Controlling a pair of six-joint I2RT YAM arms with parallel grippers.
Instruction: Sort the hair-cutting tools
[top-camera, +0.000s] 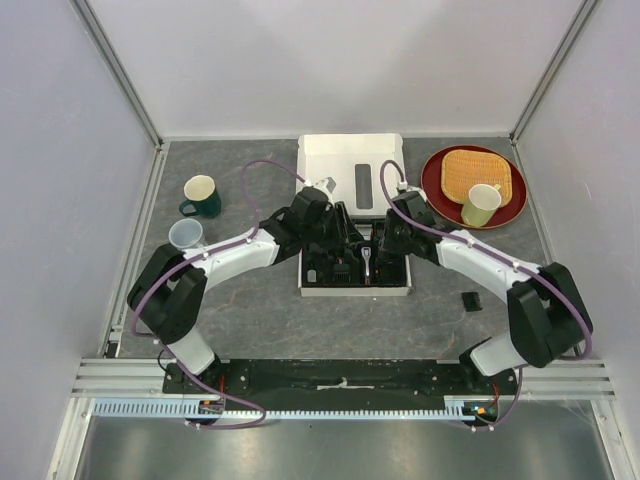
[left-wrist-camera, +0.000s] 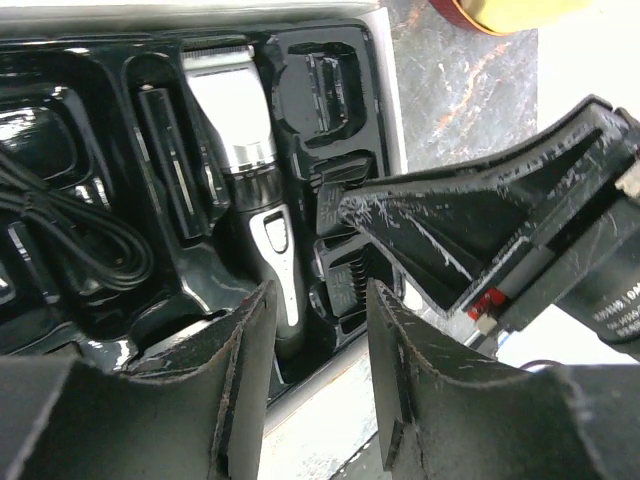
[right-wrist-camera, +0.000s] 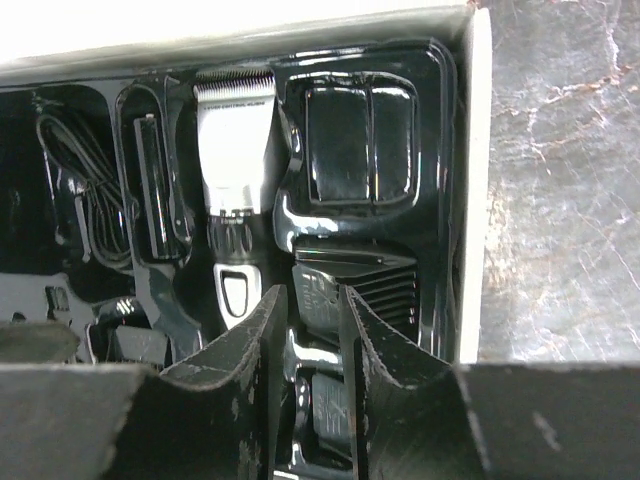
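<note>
The white box (top-camera: 352, 160) holds a black tray (top-camera: 355, 265) with the hair-cutting tools. In the left wrist view the silver-headed clipper (left-wrist-camera: 240, 130) lies in its slot, with the cord (left-wrist-camera: 70, 230) to its left, a thin brush (left-wrist-camera: 170, 170) beside it and comb guards (left-wrist-camera: 335, 280) to its right. My left gripper (left-wrist-camera: 318, 380) is open and empty above the tray's back half. My right gripper (right-wrist-camera: 307, 350) is narrowly open just above the comb guards (right-wrist-camera: 375, 285), to the right of the clipper (right-wrist-camera: 235, 160). One small black piece (top-camera: 471, 300) lies on the table at the right.
A green mug (top-camera: 202, 195) and a pale cup (top-camera: 186, 236) stand at the left. A red plate (top-camera: 474, 185) with a woven mat and a yellow cup (top-camera: 481, 204) is at the back right. Both grippers sit close together over the tray; the right gripper (left-wrist-camera: 480, 230) crosses the left wrist view.
</note>
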